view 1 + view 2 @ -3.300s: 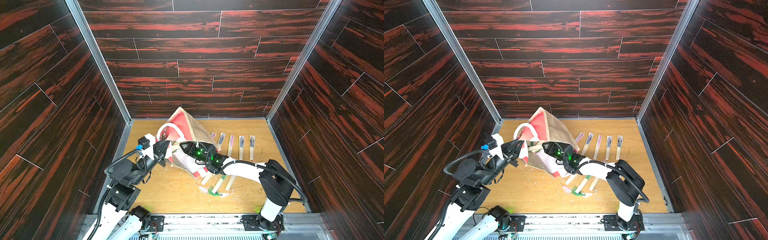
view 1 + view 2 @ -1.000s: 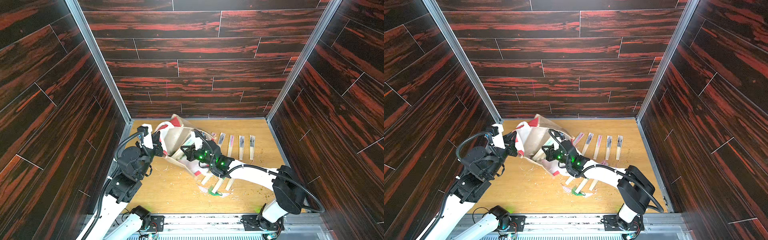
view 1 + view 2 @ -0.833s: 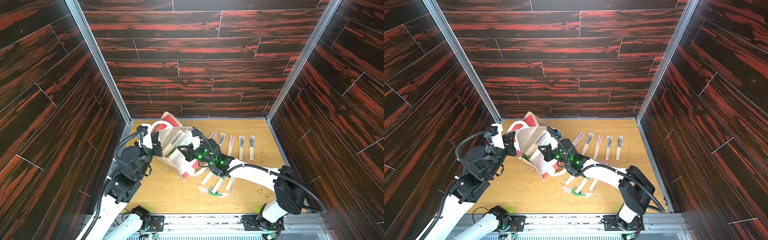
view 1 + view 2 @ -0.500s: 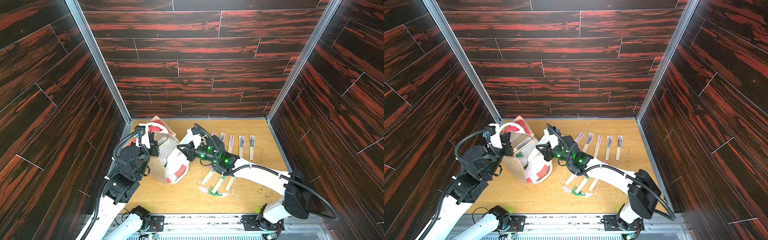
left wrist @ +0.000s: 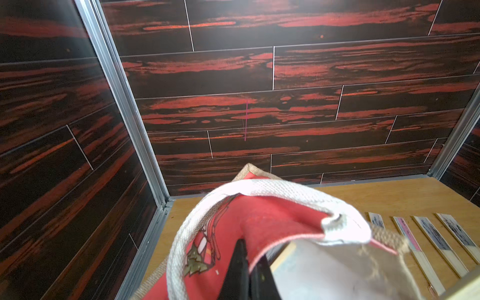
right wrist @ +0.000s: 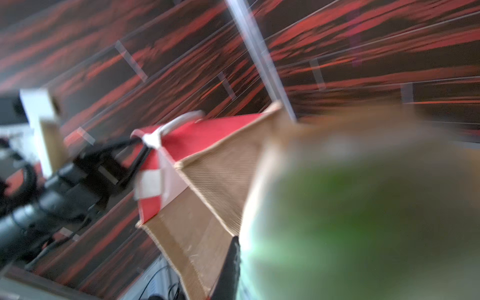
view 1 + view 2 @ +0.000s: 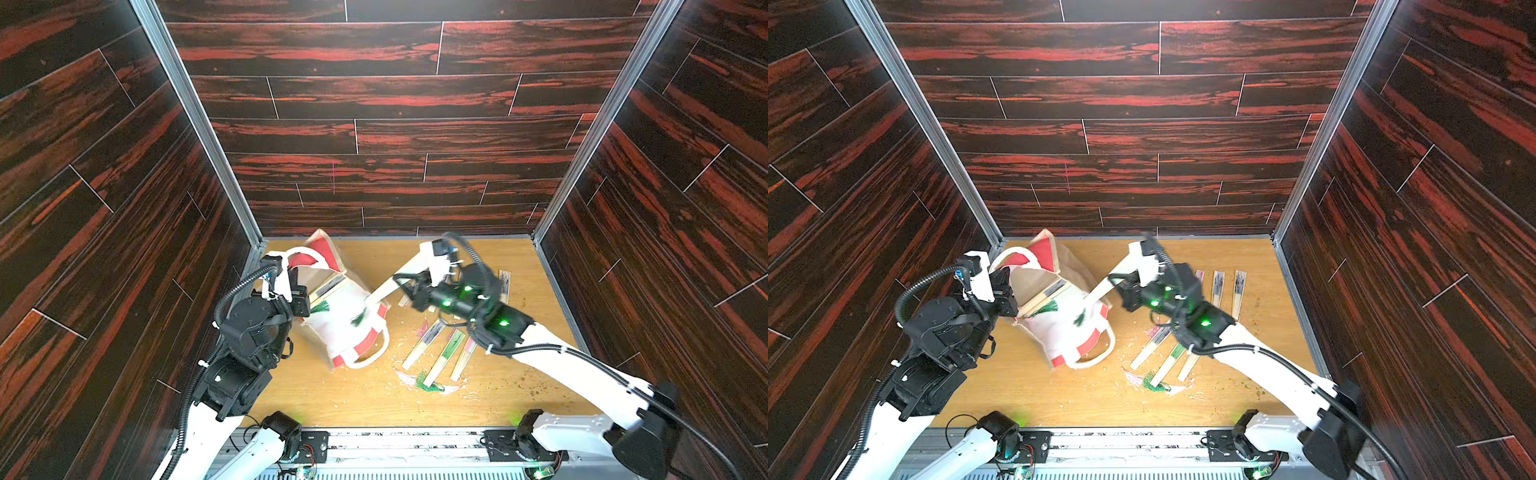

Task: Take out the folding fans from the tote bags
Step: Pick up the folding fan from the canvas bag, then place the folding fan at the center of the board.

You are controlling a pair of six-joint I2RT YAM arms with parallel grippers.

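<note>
Tote bag (image 7: 347,328) sits on the left side of the desk (image 7: 332,395), toward the back corner. It's tipped right over, so the open mouth and white lining face the top cameras. The left jaws are clamped shut on the bag's upper rim, right by the red side panel. The left wrist view shows the black tips pinching that red edge just under the white rope handle (image 5: 259,192).

The right jaws are closed on a folding fan (image 7: 384,287), a pale stick slanting down so its lower end is just over the bag's mouth. A green tassel (image 7: 358,318) dangles there against the lining. The right wrist view is half blur, with a pale green smear up close, but the bag and the left gripper show beside it.

A couple more fans in the bag (image 7: 328,286) lie flat against the inner wall, with a second green tassel beside them.

Already out on the desk are three fans (image 7: 424,344) fanned out just right of the bag, one with a green tassel at its near end. The row of fans (image 7: 1217,286) lies side by side further back, partly hidden behind the right arm (image 7: 582,370) in both top views.
</note>
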